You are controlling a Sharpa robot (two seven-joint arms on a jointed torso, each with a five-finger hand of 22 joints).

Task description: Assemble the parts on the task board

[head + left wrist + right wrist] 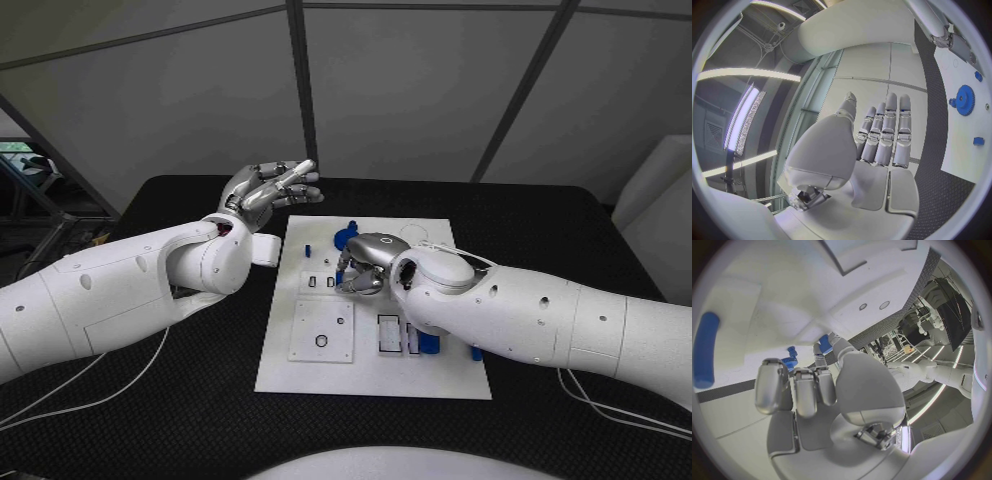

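Under the right hand (365,262), a blue part (346,240) on the task board (433,375)

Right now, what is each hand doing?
Left hand: open, holding nothing, raised beside the task board.
Right hand: over the board among blue parts; closed on one of them.

My two arms (116,285) were glossy white shells with small dark screw holes, thin white cables (87,385) trailing beneath. My left hand (267,190) and right hand (368,262) were segmented silver metal with grey pads.
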